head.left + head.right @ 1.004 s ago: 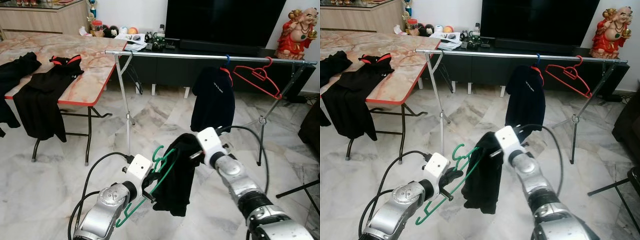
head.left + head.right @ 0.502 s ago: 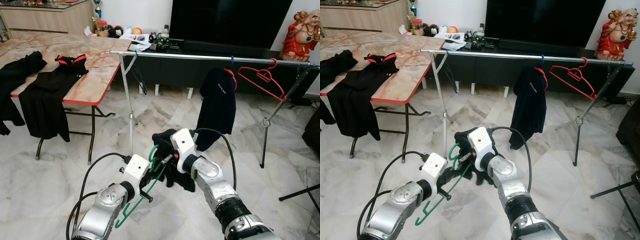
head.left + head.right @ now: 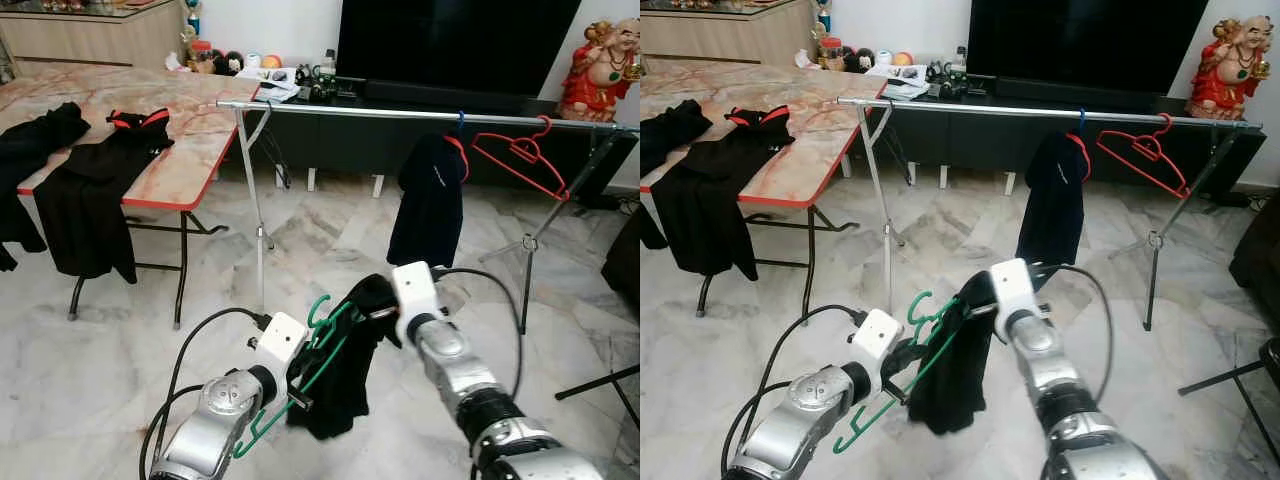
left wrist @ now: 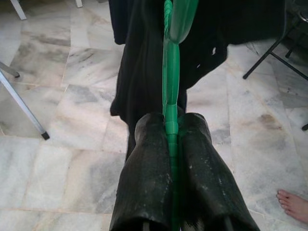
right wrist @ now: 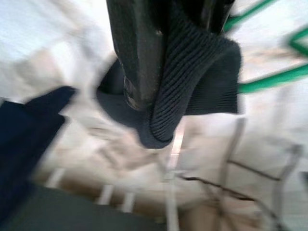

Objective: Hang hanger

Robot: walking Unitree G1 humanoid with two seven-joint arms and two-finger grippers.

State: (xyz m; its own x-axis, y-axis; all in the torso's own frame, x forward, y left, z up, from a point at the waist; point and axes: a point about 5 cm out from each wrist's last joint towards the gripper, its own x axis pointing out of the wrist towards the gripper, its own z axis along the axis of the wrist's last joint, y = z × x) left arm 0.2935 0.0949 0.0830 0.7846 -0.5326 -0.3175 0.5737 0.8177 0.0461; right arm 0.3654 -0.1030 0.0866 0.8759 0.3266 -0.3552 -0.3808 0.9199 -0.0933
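I've got the left gripper (image 4: pixel 169 144) clamped tight on the green hanger (image 3: pixel 318 352), low in front of me, w/ the hook end up. Right gripper (image 5: pixel 166 72) is pinched on the ribbed edge of the black garment (image 3: pixel 340 375) draped over that hanger. Clothes rail (image 3: pixel 400 114) is well ahead, w/ a dark shirt (image 3: pixel 428 200) and red hanger (image 3: pixel 520 160) on it.

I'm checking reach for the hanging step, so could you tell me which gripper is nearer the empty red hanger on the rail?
Right. The right gripper sits below the red hanger, toward the robot's left; the left gripper is lower and farther left.
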